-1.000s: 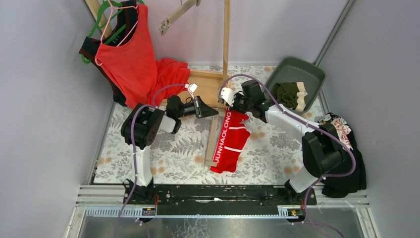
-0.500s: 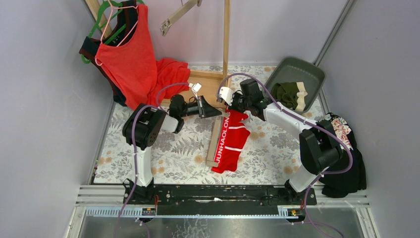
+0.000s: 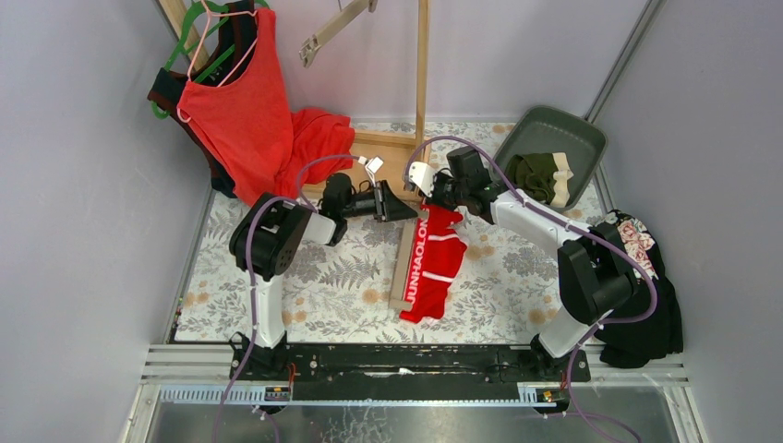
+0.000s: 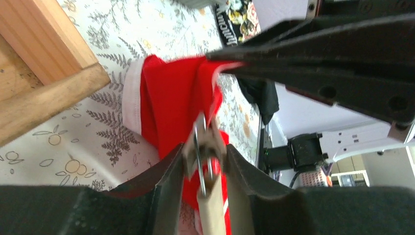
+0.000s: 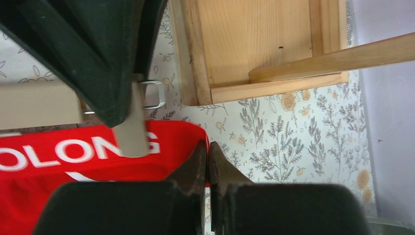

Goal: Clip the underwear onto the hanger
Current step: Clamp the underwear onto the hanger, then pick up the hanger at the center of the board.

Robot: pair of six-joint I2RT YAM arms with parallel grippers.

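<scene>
The red briefs lettered "JUNHAOLONG" hang over the floral table beside a wooden clip hanger. My right gripper is shut on the top corner of their waistband; its wrist view shows the jaws pinching the red edge. My left gripper is opening around the hanger's wooden clip, between its fingers, with the red cloth just behind. The clip overlaps the waistband lettering. The olive green briefs lie in the grey bin.
A wooden stand's base and post are right behind both grippers. A red tank top hangs at the back left. Black floral cloth is piled at the right edge.
My left gripper has moved right with the clip, closer to my right gripper. The hanger bar and the hanging red briefs have swung slightly right.
</scene>
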